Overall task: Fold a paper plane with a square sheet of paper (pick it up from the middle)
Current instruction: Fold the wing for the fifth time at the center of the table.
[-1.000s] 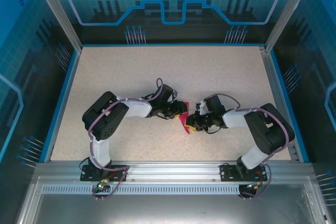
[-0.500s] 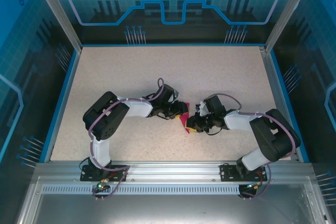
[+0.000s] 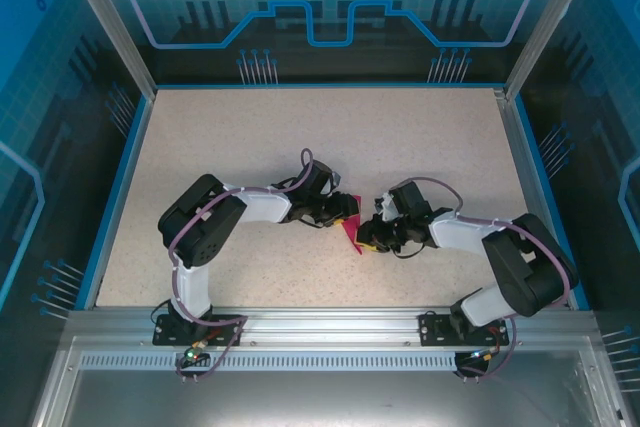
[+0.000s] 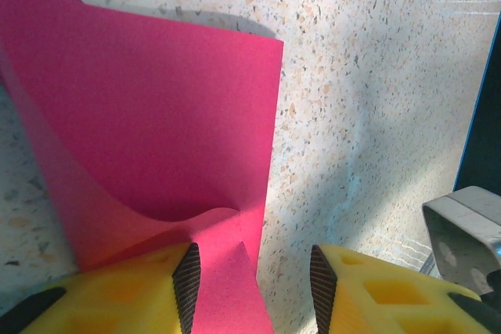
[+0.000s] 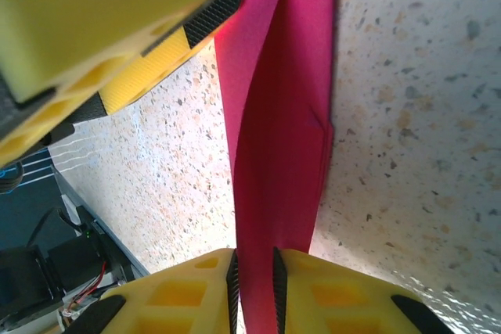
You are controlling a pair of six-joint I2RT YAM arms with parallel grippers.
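Looking down from above, we see both arms reaching inward over the speckled desk [image 3: 300, 127], their wrists nearly meeting near its middle. The left hand [image 3: 345, 209] comes in from the left and the right hand [image 3: 368, 237] from the right. The pink paper [image 3: 353, 240] sits between them as a small folded sliver, its point aimed toward the near edge. From this height we cannot tell how either hand's jaws stand.

From the left wrist, the pink paper [image 4: 156, 115] is a broad folded panel rising over the desk [image 4: 352, 76], with a straight right edge and a curling flap low down. The left hand [image 4: 252, 271] has its jaws apart. A lower corner of the paper reaches into the gap and lies against the left black pad [image 4: 186, 279]. Bare desk shows between the paper and the right pad, so nothing is pinched there.

From the right wrist, the pink paper [image 5: 282, 115] runs as a narrow, layered strip from the top of the frame down to the bottom, standing on edge above the desk [image 5: 407, 115]. The right hand [image 5: 256, 271] has its jaws part open around its lower end, not yet clamped on the paper. At upper left, a yellow finger [image 5: 117, 29] of the left hand touches the strip's far end.
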